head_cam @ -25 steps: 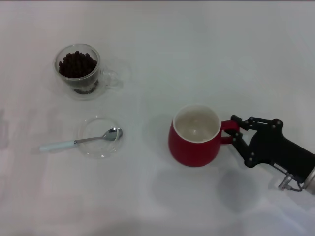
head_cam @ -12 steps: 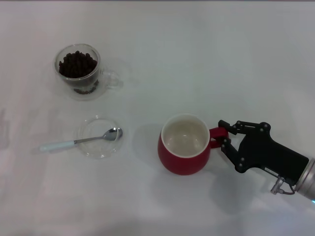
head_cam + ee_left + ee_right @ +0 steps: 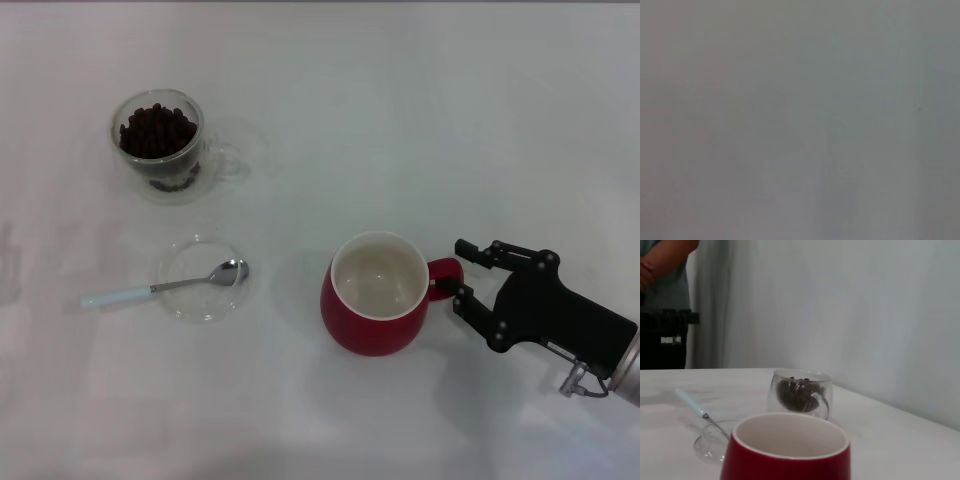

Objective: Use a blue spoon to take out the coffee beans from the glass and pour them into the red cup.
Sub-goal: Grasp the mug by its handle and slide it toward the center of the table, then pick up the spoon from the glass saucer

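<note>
Showing only a flat grey blur, the left wrist view yields no object and no left gripper; that arm is out of the head view as well.

Right gripper (image 3: 465, 272): black, linked fingers spread apart, one on each side of the red loop handle, not pressed on it; whether either pad touches cannot be told. Arm cut off at the frame's right edge.

Red cup (image 3: 375, 306): bulbous, glossy dark red, white inside, upright on the white table (image 3: 420, 120), handle pointing at the gripper. Its lower body is cut off in the right wrist view.

Glass (image 3: 160, 143): clear, double-walled, side handle, far left and well apart from the gripper; coffee beans (image 3: 156, 131) heaped inside, dark and roundish.

Blue spoon (image 3: 165, 286): metal bowl resting in a flat clear dish (image 3: 200, 278), pale handle lying out over its rim.
</note>
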